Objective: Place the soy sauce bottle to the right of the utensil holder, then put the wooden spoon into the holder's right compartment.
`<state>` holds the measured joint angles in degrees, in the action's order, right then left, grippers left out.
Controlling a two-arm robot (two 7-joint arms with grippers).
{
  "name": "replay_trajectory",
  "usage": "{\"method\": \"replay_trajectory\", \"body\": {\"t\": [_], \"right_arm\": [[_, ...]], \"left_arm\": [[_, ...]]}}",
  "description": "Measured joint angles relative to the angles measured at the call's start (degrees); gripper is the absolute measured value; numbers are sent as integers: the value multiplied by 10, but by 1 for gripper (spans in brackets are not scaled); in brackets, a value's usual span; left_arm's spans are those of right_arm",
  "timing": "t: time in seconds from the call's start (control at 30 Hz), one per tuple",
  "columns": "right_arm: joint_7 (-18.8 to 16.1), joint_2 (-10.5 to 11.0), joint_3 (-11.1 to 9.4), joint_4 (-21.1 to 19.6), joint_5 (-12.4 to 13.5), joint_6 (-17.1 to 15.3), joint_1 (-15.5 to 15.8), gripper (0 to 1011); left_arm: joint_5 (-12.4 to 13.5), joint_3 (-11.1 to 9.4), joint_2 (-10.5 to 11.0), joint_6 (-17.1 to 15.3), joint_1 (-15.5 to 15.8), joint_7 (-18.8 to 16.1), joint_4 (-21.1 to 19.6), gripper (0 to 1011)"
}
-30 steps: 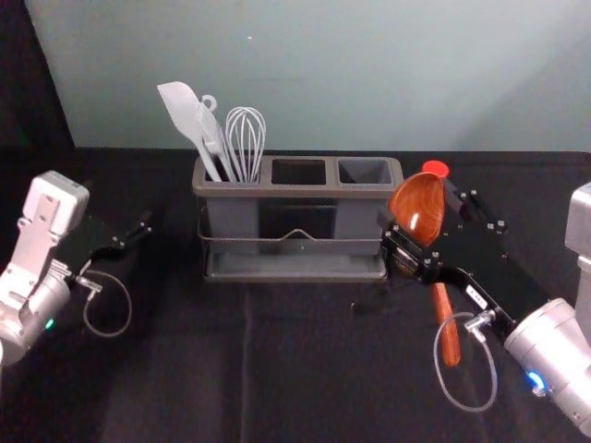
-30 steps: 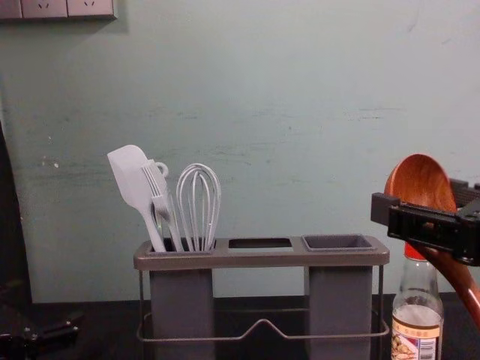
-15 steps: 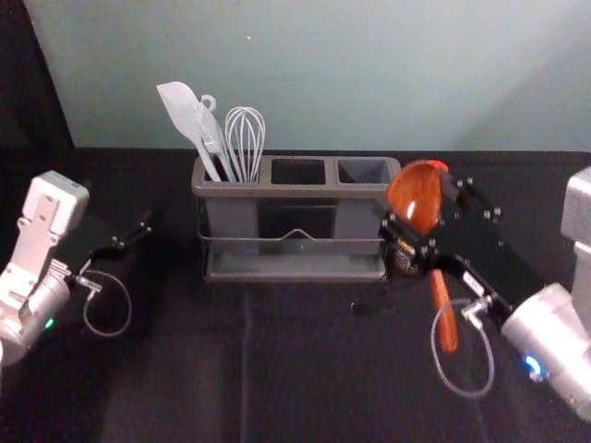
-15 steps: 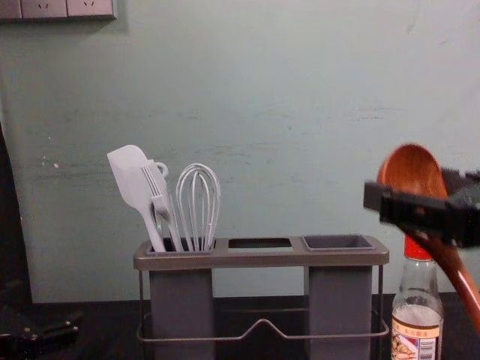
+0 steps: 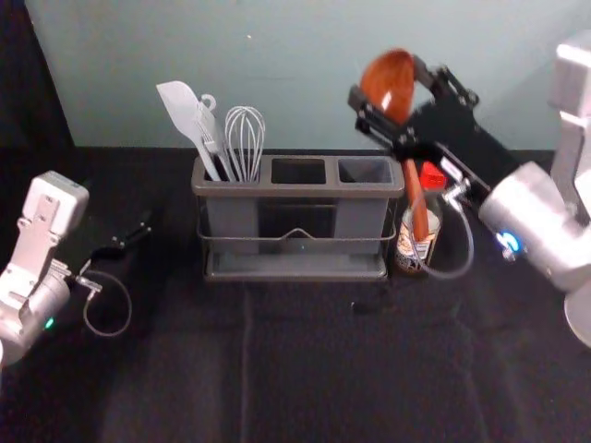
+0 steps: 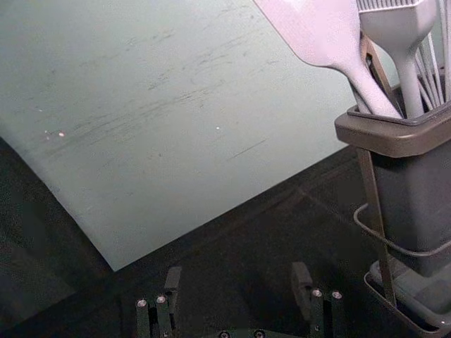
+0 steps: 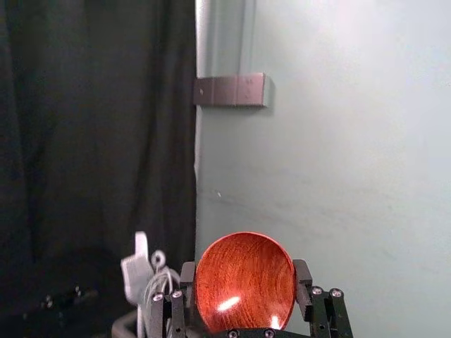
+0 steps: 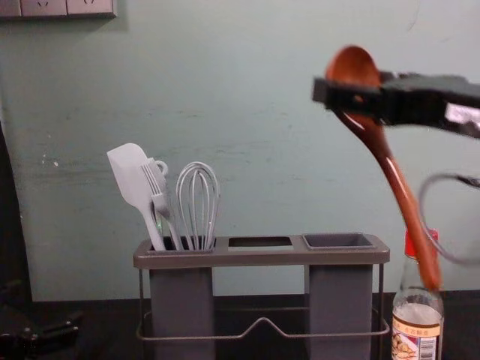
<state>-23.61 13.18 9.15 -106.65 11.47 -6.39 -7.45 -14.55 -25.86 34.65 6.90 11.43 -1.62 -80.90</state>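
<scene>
Spoon [image 8: 353, 66] raised, right hand [image 5: 389, 83] high; chest view shows slanted handle [image 8: 406, 205].

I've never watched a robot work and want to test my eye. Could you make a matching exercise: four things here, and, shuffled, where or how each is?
Things
1. Brown wooden spoon with a round bowl
2. Clear glass soy sauce bottle with a red cap
3. Pale, balloon-shaped wire whisk
4. Robot's black left end effector

Places and states
A. In the left compartment of the boxy grey utensil holder
B. Low at the robot's left, fingers apart
C. Gripped by the raised right end effector, handle hanging down
D. Upright, just right of the holder

Pairs: 1-C, 2-D, 3-A, 4-B
</scene>
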Motion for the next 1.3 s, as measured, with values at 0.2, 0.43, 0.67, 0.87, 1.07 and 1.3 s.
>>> {"method": "replay_trajectory", "body": {"t": [0.2,0.43,0.67,0.87,1.07,1.3], "right_arm": [[-16,-3,17,58,14,5,-73,838],[-22,-5,39,110,17,21,-130,838],[-34,-5,63,165,16,51,-175,838],[-41,-10,78,214,21,91,-204,838],[-47,-22,84,263,39,145,-219,838],[-47,-35,85,309,65,196,-221,838]], "left_arm": [[0,0,0,0,0,0,0,1000],[0,0,0,0,0,0,0,1000],[0,0,0,0,0,0,0,1000],[0,0,0,0,0,0,0,1000],[0,0,0,0,0,0,0,1000],[0,0,0,0,0,0,0,1000]]}}
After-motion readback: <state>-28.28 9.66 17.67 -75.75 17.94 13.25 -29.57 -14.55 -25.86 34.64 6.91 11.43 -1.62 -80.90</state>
